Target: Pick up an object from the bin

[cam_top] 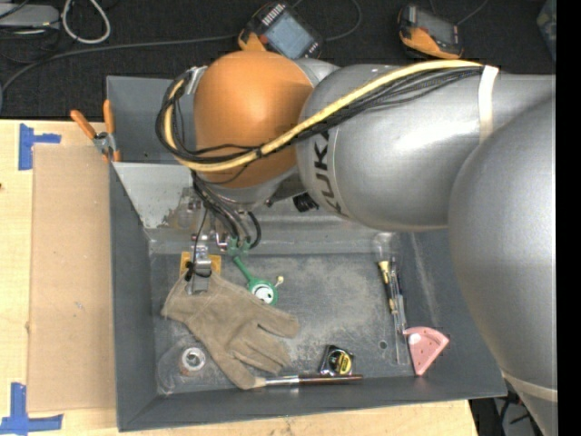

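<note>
A grey metal bin point(134, 334) with a scuffed, dust-streaked floor holds a scatter of small things. A pale patch of wear shows on its sloping far-left wall.

Toward the left of the bin, the claw point(197, 278) hangs low at the cuff end of a tan leather work glove point(231, 330). The glove lies flat on the bin floor, its fingers pointing toward the right. Whether the claw is apart or together cannot be told, nor whether it touches the cuff.

A small metal ring point(192, 360) lies near the front-left corner, just beside the glove. A green-handled tool point(245, 269) with a round white end rests just right of the claw, at the glove's far edge.

Near the front wall lie a black-and-yellow tape measure point(338, 361) and a slim stick-like tool point(309, 381), which runs from the glove's fingertips toward the right. Farther right, a thin screwdriver-like tool point(391, 284) lies front to back, with a pink wedge point(425, 348) near its front end.

Above the bin, the robot's orange cover point(250, 116) and silver arm point(408, 143) reach in from the right, a yellow cable point(399, 74) draped along them.

Beyond the bin is a dark surface point(182, 25). It carries a looped white cable point(86, 16) at left, a handheld device with a grey screen point(286, 33) at centre and an orange-and-black device point(431, 27) at right.
</note>
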Controlling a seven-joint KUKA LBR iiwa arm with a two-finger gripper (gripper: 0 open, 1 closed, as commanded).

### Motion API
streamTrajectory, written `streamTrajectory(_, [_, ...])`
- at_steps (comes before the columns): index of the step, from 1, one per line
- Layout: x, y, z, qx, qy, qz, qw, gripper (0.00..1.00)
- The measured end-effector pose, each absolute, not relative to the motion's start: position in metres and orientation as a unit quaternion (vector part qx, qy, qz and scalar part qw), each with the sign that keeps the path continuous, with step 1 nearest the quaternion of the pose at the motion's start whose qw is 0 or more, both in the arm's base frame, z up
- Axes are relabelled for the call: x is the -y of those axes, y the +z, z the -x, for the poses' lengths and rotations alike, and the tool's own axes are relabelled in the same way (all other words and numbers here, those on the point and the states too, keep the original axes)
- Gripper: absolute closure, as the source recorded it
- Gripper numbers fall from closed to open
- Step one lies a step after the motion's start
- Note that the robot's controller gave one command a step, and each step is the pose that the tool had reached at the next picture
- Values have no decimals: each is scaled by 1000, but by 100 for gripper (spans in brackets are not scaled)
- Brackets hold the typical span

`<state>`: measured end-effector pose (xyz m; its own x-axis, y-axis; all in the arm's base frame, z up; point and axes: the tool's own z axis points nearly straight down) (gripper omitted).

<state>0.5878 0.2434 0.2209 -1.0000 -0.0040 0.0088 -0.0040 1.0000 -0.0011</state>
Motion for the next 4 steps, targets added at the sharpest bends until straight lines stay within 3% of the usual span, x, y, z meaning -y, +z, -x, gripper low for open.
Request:
streamTrajectory(1, [-241,226,-590,1000,0,1,0,0])
streamTrajectory(2, [-219,98,-542,999,-1,41,0,0])
streamTrajectory(3, [-215,77,-540,998,-9,52,-15,0])
streamTrajectory(4, [-217,81,-542,999,-7,50,-12,0])
